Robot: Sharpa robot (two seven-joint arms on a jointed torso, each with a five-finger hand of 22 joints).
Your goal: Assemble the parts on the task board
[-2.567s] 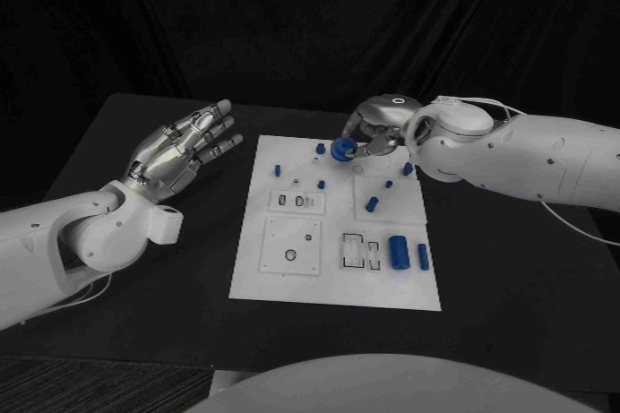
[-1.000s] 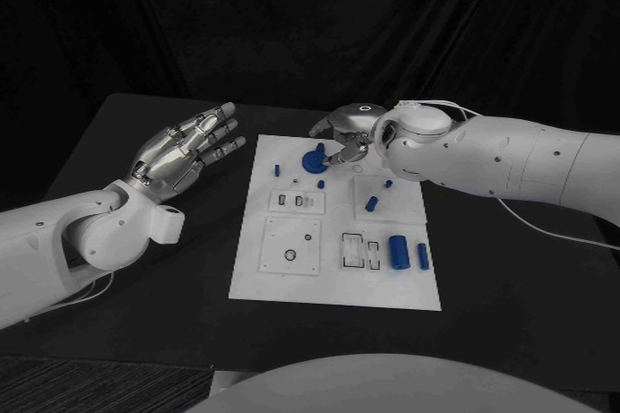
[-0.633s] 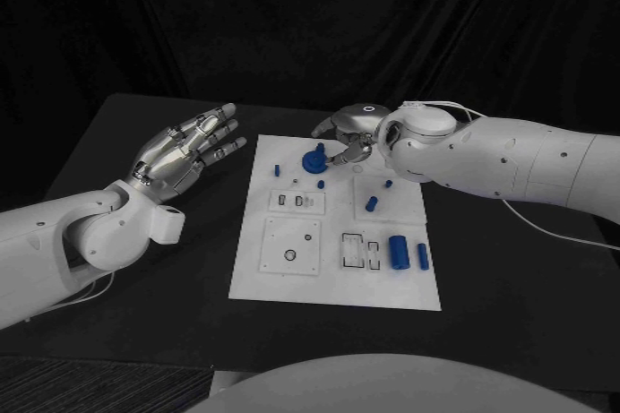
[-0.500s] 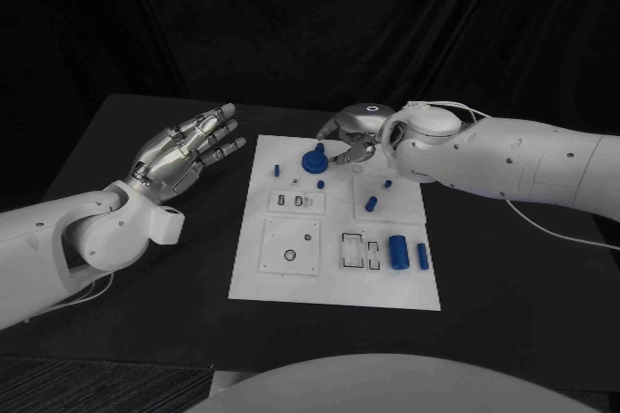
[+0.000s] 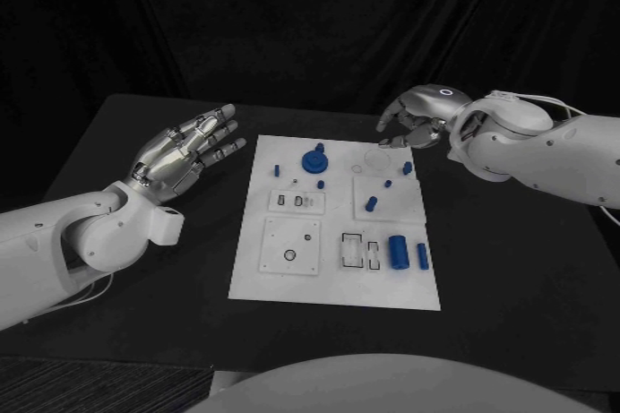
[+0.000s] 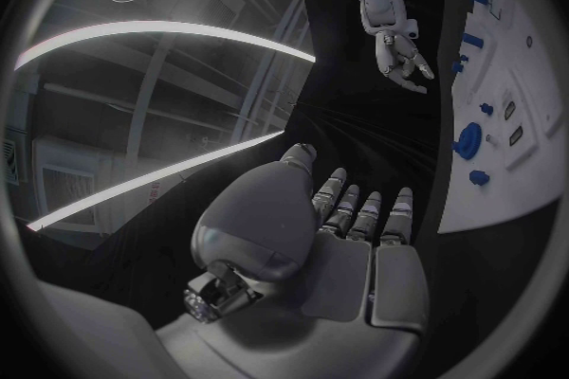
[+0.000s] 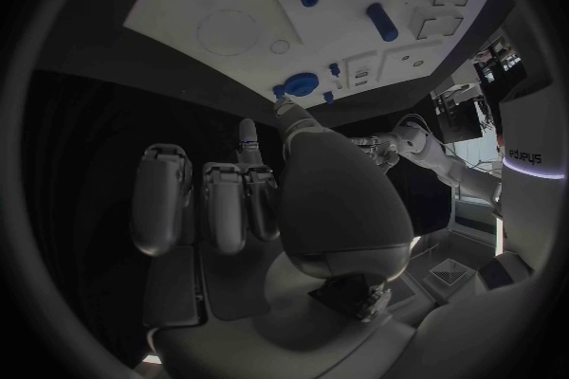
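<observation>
From the head view, my right hand [image 5: 416,122] hovers empty with fingers loosely apart past the task board's [image 5: 336,279] far edge, my left hand [image 5: 184,150] is spread flat beside it, and the round blue part [image 5: 314,160] stands near the far edge. The left wrist view shows that part [image 6: 468,139] as a disc with a stub on top. In the right wrist view it [image 7: 300,83] looks small, rigid and probably light; I'd pinch its rim.
</observation>
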